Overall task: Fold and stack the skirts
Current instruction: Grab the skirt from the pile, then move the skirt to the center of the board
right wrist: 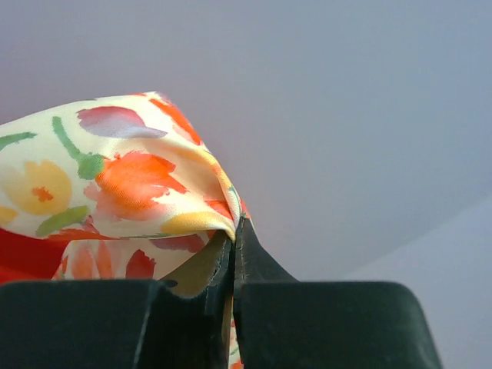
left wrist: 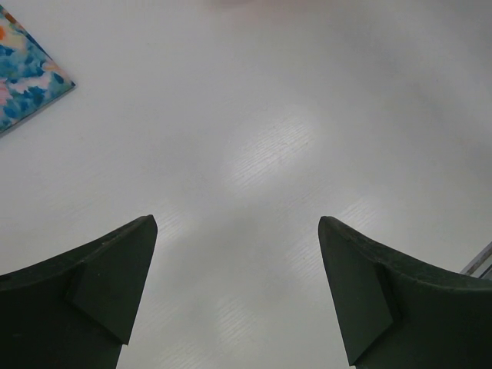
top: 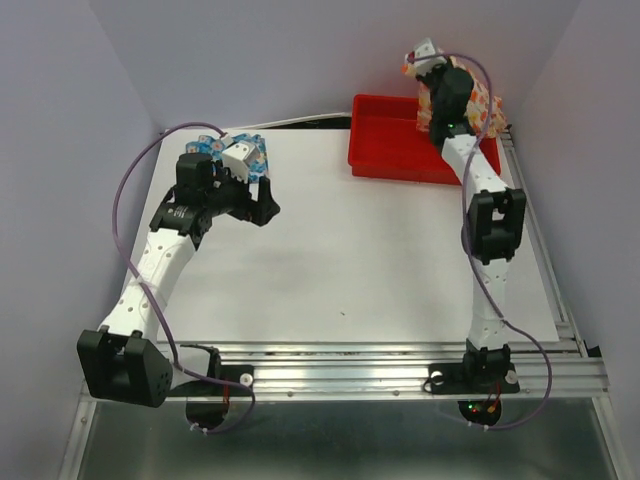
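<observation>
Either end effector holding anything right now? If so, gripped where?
Right end effector is shut on the cream-yellow skirt, pinching a bunched fold of its fabric. Left end effector is open and empty; the blue skirt lies apart from it.

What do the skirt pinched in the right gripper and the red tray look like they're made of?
The cream floral skirt looks like thin printed fabric with a matte finish; it drapes and creases softly. The red tray is likely rigid moulded plastic, given its uniform colour and straight walls.

Splayed left end effector, right end effector pinched closed, right arm extended forward
</observation>
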`<state>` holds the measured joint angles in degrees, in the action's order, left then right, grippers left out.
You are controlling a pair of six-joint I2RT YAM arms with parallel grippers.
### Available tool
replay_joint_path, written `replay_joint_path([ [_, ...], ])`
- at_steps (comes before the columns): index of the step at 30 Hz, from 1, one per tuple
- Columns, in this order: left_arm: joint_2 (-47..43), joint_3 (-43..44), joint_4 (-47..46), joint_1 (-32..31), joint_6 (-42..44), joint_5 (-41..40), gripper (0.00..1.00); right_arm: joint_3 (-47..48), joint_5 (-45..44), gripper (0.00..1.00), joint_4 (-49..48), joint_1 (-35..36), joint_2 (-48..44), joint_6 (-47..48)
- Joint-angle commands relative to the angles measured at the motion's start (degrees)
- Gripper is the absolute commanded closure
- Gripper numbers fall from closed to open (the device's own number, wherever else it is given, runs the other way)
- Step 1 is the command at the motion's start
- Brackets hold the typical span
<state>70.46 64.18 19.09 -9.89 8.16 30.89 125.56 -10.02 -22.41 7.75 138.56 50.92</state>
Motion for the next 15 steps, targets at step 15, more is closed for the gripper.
replay_joint_path([
  [15,-8.1,-2.1,-10.5,0.2,-2.2,-2.0,0.02,-11.1,36.4,0.99,35.2,0.1,-51.2,-40.9],
])
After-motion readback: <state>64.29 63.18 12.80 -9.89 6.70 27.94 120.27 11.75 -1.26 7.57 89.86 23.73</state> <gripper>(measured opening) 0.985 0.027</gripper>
